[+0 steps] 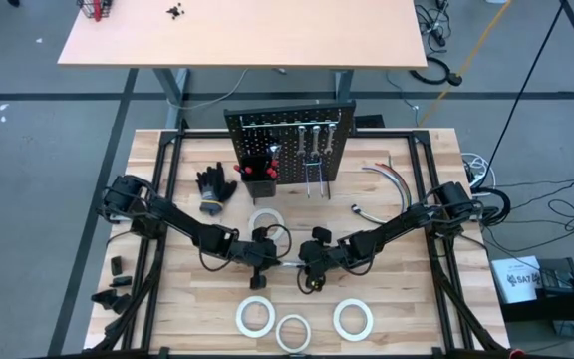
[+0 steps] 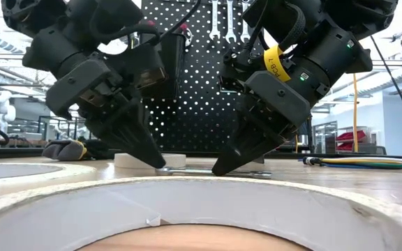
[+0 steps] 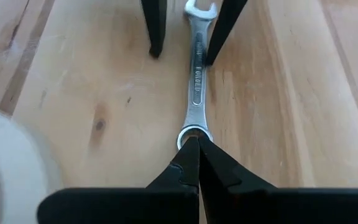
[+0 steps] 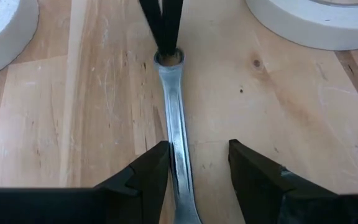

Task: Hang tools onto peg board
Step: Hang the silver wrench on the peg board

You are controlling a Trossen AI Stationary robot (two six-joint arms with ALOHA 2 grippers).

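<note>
I'm mid-pickup on a silver wrench (image 3: pixel 196 81) lying flat on the wooden table (image 1: pixel 417 299), between my two arms. My left gripper (image 3: pixel 194 142) has its fingers pressed together, tips planted at the wrench's ring end, apparently pinning it against the wood. I can't tell if the tips sit inside the ring or just on its rim.

My right gripper (image 4: pixel 197 155) is spread apart, one finger (image 4: pixel 151 168) touching the shaft's side, the other finger (image 4: pixel 253 168) just clear of it on the far side. So the shaft sits off-centre in the opening, nearer the open-end head. Nothing is clamped yet.

My read: this is the grasp step for this wrench, with left holding and right about to take. Next I'd close the right fingers onto the shaft, then lift once the left tips release. The wrench is thin and flat on the wood, so the fingers need to be right down at the surface or they'll slip over it.

The peg board (image 1: pixel 292 150) stands well beyond both grippers, with some wrenches already hanging on it. White tape rolls (image 1: pixel 255 317) lie on the near side of the grippers, one more just beyond them.
</note>
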